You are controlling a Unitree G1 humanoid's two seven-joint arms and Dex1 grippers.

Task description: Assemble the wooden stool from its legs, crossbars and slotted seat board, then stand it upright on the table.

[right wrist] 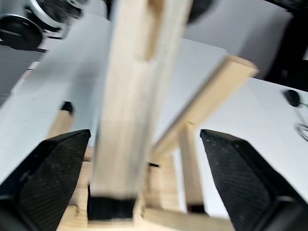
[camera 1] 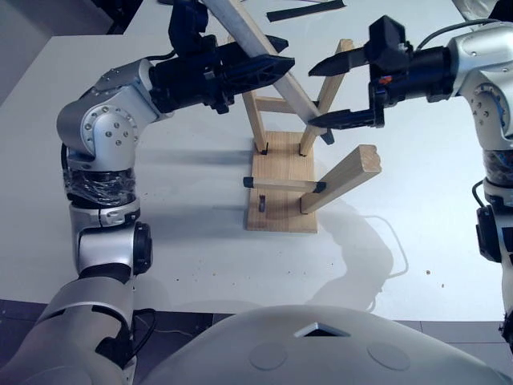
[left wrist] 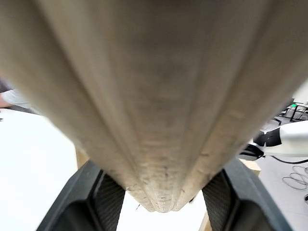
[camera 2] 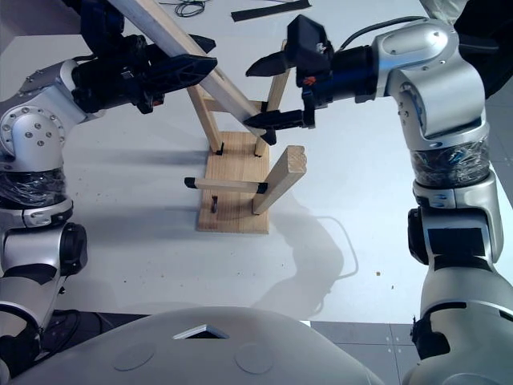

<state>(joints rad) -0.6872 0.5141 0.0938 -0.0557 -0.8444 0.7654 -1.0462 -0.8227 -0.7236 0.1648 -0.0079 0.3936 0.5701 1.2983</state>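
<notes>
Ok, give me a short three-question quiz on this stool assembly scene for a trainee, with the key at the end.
1. True or false: the seat board lies flat on the table.
2. What does the left hand grip? A: a hammer. B: a long leg. C: the seat board.
3. Fill in the gap: the right hand is ____, with no far leg between its fingers.
Key: 1 true; 2 B; 3 open.
</notes>
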